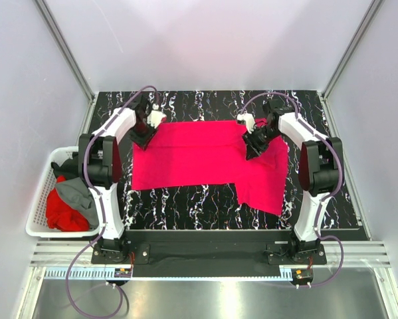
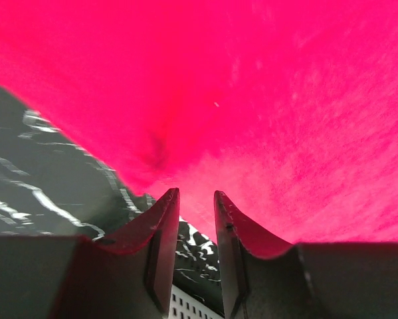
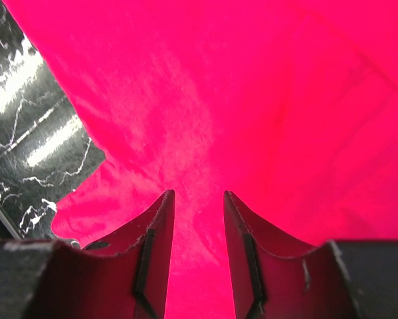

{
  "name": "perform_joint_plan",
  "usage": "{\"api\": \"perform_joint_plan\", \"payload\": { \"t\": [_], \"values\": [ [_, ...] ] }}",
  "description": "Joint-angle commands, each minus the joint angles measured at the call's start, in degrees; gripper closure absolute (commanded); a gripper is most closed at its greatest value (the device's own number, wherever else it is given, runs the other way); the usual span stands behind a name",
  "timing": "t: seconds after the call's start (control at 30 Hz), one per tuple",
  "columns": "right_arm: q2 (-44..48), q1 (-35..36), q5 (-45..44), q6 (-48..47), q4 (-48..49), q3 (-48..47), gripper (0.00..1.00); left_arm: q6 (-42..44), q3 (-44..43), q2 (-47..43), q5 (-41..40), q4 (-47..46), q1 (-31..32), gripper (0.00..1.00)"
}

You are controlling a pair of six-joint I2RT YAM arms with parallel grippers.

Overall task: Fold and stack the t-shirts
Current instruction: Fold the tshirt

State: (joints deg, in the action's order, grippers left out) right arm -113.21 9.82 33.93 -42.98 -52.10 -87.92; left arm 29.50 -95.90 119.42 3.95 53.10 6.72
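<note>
At the far left, a white lattice basket point(image 1: 38, 203) stands off the table's left edge. It holds a heap of t-shirts: a black one point(image 1: 64, 167) at the far end, a grey one point(image 1: 79, 195) across the middle and a red one point(image 1: 60, 211) at the near end.

The left gripper point(image 1: 145, 137) reaches out to the far left corner of the crimson-pink t-shirt point(image 1: 199, 156). In the left wrist view its jaws point(image 2: 195, 194) stand a narrow gap apart, and the tips sit right at the hem of the pink cloth point(image 2: 252, 100). The black marbled table point(image 2: 46, 179) shows below and to the left of that hem. The view does not show whether the tips touch the cloth.

The crimson-pink t-shirt lies spread flat across the middle of the marbled table point(image 1: 185, 199), between the two arms. Its right side runs further toward the near edge than the rest.

The right gripper point(image 1: 253, 149) is over the far right part of the shirt, a little in from its edge. In the right wrist view its jaws point(image 3: 197, 194) are also narrowly apart. Smooth pink cloth point(image 3: 252, 100) fills the gap between them and nearly all of that view, with a strip of table point(image 3: 32, 133) at the left. No fold of cloth can be seen pinched between the fingers.
</note>
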Motion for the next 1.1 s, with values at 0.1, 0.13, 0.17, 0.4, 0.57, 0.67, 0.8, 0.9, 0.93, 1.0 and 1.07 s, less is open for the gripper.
{"api": "perform_joint_plan", "payload": {
  "t": [0.1, 0.13, 0.17, 0.4, 0.57, 0.67, 0.8, 0.9, 0.93, 1.0, 1.07],
  "values": [
    [-2.0, 0.7, -2.4, -2.4, -1.4, 0.3, 0.59, -1.2, -7.0, -0.7, 0.3, -0.5, -0.2, 0.68],
    [-2.3, 0.6, -2.7, -2.3, -1.3, 0.1, 0.59, -1.4, -7.4, 0.0, 0.0, -0.3, -0.2, 0.68],
    [-2.7, 0.7, -3.0, -2.0, -1.4, -0.1, 0.59, -1.3, -7.5, 1.2, -0.2, -0.4, -0.2, 0.68],
    [-6.8, 0.7, -6.7, 0.8, -0.6, -3.7, 0.61, -1.0, -7.6, 4.1, -1.2, -0.2, -0.2, 0.69],
    [-7.8, 0.7, -8.5, 2.7, 1.2, -4.9, 0.61, -0.8, -6.8, 4.5, -1.6, -0.1, -0.2, 0.69],
    [-7.9, 0.6, -10.4, 3.1, 2.7, -5.2, 0.61, -0.6, -6.4, 4.8, -2.0, -0.1, -0.3, 0.69],
    [-8.3, 0.6, -14.1, 3.5, 5.0, -5.9, 0.61, -0.3, -6.0, 5.0, -2.4, -0.2, -0.3, 0.69],
    [-8.8, 0.3, -15.9, 4.7, 6.7, -7.1, 0.62, -0.2, -5.6, 5.0, -2.6, -0.1, -0.3, 0.69],
    [-8.7, 0.2, -16.5, 5.4, 7.7, -7.3, 0.62, -0.1, -5.4, 5.1, -2.6, -0.1, -0.3, 0.69],
    [-9.1, 0.1, -18.6, 5.9, 8.7, -8.0, 0.62, 0.1, -5.3, 5.2, -2.8, -0.1, -0.3, 0.69],
    [-9.1, -0.2, -19.3, 6.4, 9.6, -8.6, 0.62, 0.2, -5.2, 5.1, -3.0, -0.1, -0.3, 0.69]
  ]
}}
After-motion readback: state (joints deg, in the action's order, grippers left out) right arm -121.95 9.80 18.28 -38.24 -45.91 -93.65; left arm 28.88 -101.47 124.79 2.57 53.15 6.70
